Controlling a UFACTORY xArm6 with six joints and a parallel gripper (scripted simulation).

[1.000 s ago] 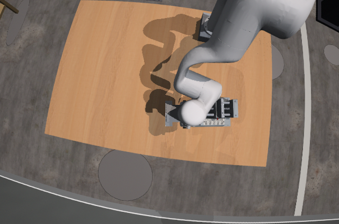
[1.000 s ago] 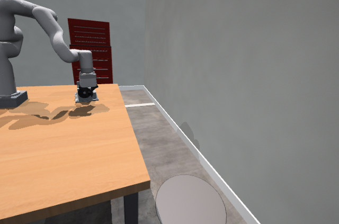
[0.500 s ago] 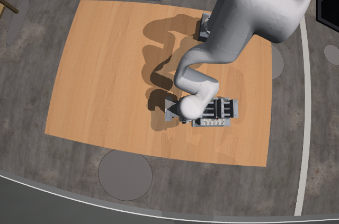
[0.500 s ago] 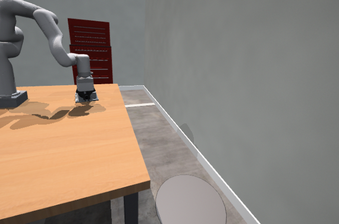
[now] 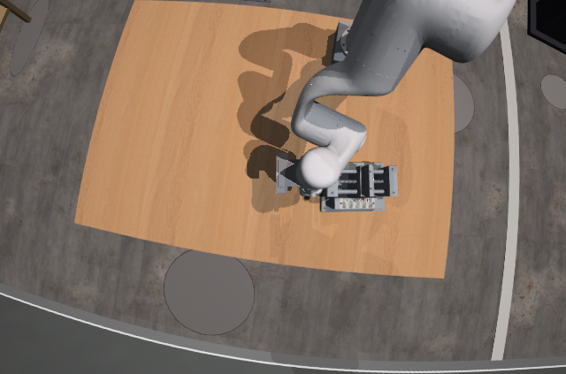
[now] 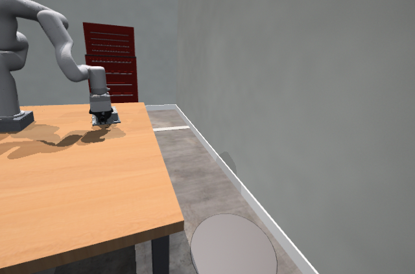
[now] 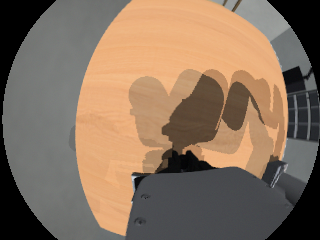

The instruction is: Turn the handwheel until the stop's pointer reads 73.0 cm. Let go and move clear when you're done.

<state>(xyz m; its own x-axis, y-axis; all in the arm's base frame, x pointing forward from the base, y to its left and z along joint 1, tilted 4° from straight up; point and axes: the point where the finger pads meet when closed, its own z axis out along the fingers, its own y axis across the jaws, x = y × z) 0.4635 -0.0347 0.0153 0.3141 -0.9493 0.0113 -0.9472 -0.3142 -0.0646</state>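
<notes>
A small grey stop mechanism (image 5: 355, 185) sits on the wooden table, with two dark rails, a sliding stop block (image 5: 367, 179) and a white scale strip (image 5: 358, 203) along its front edge. The red pointer on the scale is too small to read. The black handwheel (image 6: 102, 116) is at the mechanism's left end, mostly hidden under my wrist in the top view. My gripper (image 6: 101, 115) points straight down and is shut on the handwheel. In the wrist view only dark finger tips show above my grey gripper housing (image 7: 207, 223).
The arm's base (image 6: 15, 120) stands at the table's back. A red tool cabinet (image 6: 112, 63) is behind the table by the grey wall. Round grey floor discs (image 5: 209, 295) lie around the table.
</notes>
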